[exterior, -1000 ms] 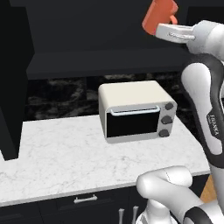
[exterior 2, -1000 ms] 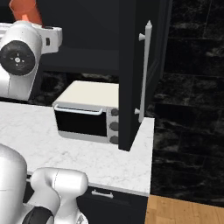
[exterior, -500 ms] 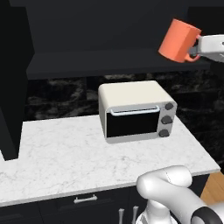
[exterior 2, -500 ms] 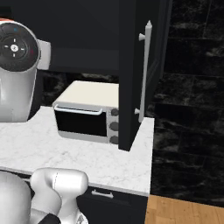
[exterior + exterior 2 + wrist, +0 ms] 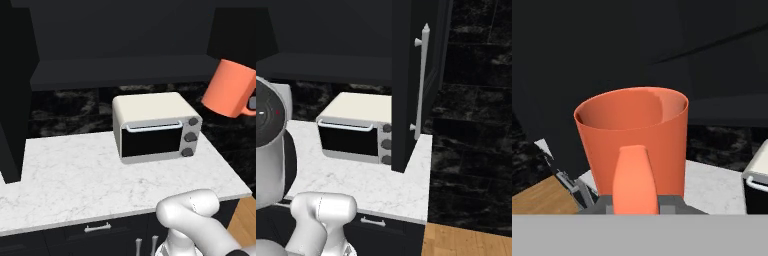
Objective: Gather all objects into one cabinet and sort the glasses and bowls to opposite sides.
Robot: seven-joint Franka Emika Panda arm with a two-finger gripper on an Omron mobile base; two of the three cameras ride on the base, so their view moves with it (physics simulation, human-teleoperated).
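At right edge of the left base view, tool (image 5: pixel 636 202) clamped on mug (image 5: pixel 231 88) handle; keep it level, clear the door (image 5: pixel 408 85), set well inside cabinet.

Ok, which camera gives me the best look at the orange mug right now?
The hand view: the orange mug sits centred and close, upright, open rim and handle toward the camera. The left base view catches it tilted at the right edge, above the toaster oven.
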